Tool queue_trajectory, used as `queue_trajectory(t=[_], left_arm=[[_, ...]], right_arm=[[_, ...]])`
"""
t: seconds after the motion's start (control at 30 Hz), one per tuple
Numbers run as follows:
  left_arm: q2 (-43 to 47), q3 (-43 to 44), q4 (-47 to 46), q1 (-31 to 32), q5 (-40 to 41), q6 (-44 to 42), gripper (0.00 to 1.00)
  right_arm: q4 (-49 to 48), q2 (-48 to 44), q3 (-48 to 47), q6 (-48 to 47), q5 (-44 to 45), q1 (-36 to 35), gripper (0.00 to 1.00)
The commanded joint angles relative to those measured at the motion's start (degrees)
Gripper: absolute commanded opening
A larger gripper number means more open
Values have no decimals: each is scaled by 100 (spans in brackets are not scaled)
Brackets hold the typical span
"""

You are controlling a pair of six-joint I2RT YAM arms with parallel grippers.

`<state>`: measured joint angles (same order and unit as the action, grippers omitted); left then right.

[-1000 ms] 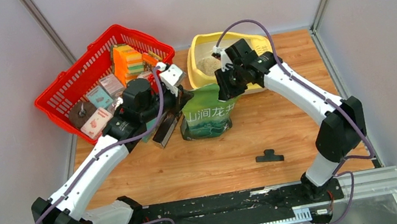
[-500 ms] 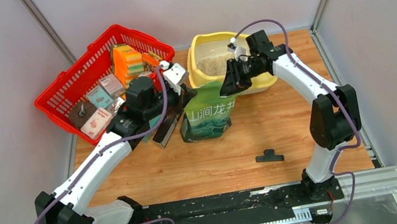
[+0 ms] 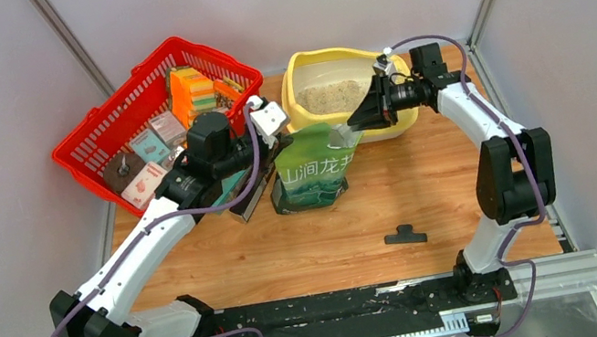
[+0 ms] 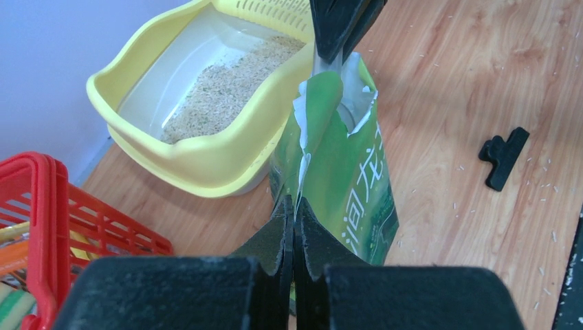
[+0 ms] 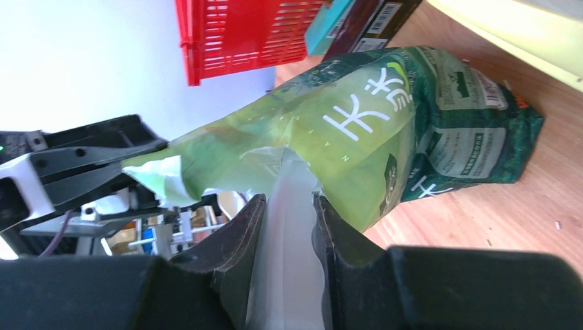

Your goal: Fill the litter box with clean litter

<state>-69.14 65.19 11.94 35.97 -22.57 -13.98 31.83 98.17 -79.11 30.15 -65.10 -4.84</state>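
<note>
The pale yellow litter box (image 3: 295, 104) stands at the back, with beige clean litter (image 3: 338, 97) on its white floor. The same litter box (image 4: 199, 165) and litter (image 4: 223, 100) show in the left wrist view. In front of it stands a torn-open green bag (image 3: 314, 175). My left gripper (image 4: 294, 206) is shut on the bag's (image 4: 357, 185) torn left edge. My right gripper (image 5: 287, 206) is shut on a smooth white scoop handle (image 5: 289, 234). The handle's far end goes into the mouth of the bag (image 5: 357, 124). From above, the right gripper (image 3: 363, 117) points left across the box's front rim.
A red basket (image 3: 100, 139) of small boxes sits at the back left, beside my left arm. A dark box (image 3: 249, 198) leans against the bag's left side. A black clip (image 3: 405, 235) lies on the wood nearer the bases. Stray granules dot the table. Walls close in on both sides.
My right arm has swung its wrist out to the right, uncovering more of the litter box, and the gripper now points left at the bag's mouth. The left gripper has stayed on the bag's edge.
</note>
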Motion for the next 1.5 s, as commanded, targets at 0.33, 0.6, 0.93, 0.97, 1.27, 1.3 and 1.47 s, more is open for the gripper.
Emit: queue_trajectory(t=[0.33, 0.6, 0.93, 0.97, 1.27, 1.3, 1.47], left_arm=[[261, 662, 123, 25, -125, -1309, 0], [287, 671, 317, 16, 24, -1828, 0], [156, 706, 256, 24, 24, -1845, 0], [147, 706, 256, 25, 16, -1845, 0], [120, 723, 256, 16, 156, -1740, 0], [120, 715, 247, 24, 165, -1749, 0], [138, 671, 238, 16, 191, -1757, 0]], right_arm=[[-64, 246, 54, -306, -1839, 720, 0], [682, 405, -78, -782, -2120, 1161, 0], [1157, 211, -43, -1037, -2340, 1301, 0], [1219, 194, -69, -1090, -2332, 1310, 0], [1360, -61, -192, -1055, -1971, 1389, 0], [1369, -96, -192, -1047, -1971, 1389, 0], [1378, -167, -192, -994, -1998, 1407, 0]])
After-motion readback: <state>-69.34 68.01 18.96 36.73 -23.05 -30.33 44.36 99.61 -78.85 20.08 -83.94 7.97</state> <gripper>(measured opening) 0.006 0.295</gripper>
